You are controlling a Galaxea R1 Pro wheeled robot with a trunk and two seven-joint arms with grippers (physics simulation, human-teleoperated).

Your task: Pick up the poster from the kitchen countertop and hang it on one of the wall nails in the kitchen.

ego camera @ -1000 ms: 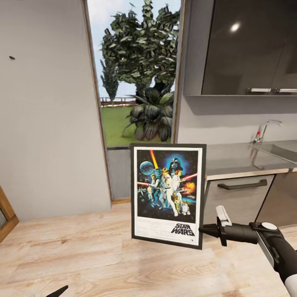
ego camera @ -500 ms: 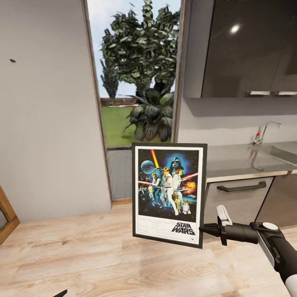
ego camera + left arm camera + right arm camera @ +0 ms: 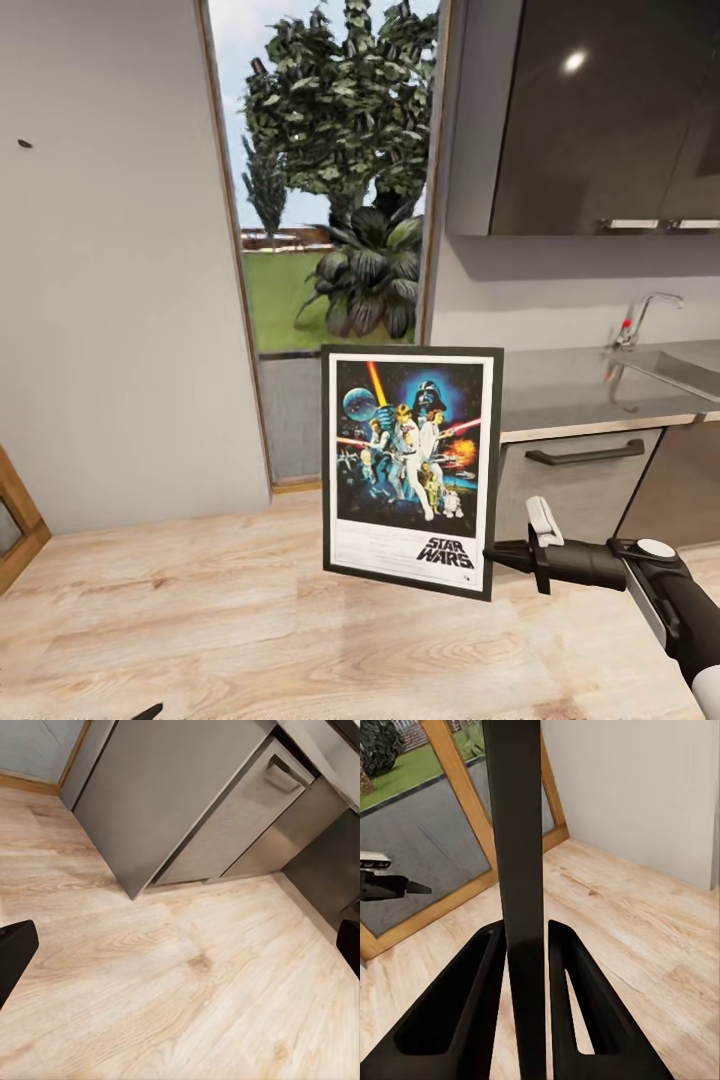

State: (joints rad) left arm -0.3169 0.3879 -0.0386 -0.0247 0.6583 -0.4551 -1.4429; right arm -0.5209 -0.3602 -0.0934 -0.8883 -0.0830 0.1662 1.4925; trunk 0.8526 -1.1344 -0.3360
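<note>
Barely shifted since earlier, the poster [image 3: 411, 470] stands upright, face toward the head camera, its lower edge pinched by the right gripper [image 3: 492, 553]; window [image 3: 330, 170] behind.

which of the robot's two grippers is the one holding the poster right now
The right gripper: it pinches the poster by its lower right frame edge. The left gripper is open over bare floor.

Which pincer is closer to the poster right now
Right. The right pincer grips the poster at its lower right edge; the left pincer hangs open over bare wood floor, apart from the poster.
</note>
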